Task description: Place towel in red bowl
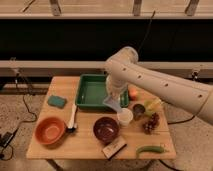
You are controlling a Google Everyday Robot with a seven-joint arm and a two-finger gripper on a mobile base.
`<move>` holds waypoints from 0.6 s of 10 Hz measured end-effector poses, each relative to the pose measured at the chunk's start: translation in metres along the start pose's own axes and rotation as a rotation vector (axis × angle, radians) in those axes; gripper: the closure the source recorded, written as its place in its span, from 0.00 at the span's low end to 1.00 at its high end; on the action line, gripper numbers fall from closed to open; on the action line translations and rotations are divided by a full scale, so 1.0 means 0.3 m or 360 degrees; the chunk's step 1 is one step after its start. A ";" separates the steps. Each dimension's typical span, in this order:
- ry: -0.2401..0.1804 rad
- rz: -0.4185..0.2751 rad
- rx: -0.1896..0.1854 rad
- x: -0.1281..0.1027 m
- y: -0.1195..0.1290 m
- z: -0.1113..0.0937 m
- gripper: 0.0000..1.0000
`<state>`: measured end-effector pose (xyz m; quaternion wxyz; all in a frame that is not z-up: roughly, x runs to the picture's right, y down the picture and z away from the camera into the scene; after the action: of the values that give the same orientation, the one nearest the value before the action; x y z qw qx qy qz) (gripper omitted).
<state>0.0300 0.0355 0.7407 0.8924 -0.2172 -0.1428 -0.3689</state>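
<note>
The arm (160, 85) enters from the right edge of the frame, where it is cut off. It bends down at centre and covers the right end of the green tray (92, 92). The gripper (114, 104) hangs at the tray's lower right corner, just above a white cup (125, 117). It is a pale blur, and whether it is parted or clamped on anything cannot be told.

The teal towel (57, 101) lies flat on the wooden table (80, 147), left of the tray and well apart from the gripper. The red bowl (50, 131) sits at lower left, below the towel.

A white-handled utensil (73, 118) lies between the red bowl and a dark bowl (106, 129). Right of the cup are a can (138, 110), grapes (150, 123), an orange fruit (133, 93) partly hidden by the arm, and a yellow-green item too blurred to name. A green pepper (150, 149) and a brown packet (114, 147) lie near the front edge.
</note>
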 end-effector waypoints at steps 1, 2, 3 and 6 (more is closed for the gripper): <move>-0.0023 -0.0060 0.0016 -0.031 -0.066 0.013 1.00; -0.0039 -0.0111 0.0032 -0.058 -0.117 0.020 1.00; -0.0057 -0.0167 0.0048 -0.090 -0.162 0.023 1.00; -0.0131 -0.0339 0.0085 -0.202 -0.247 0.032 1.00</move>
<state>-0.0661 0.0294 0.7446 0.8470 -0.1920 -0.2112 -0.4484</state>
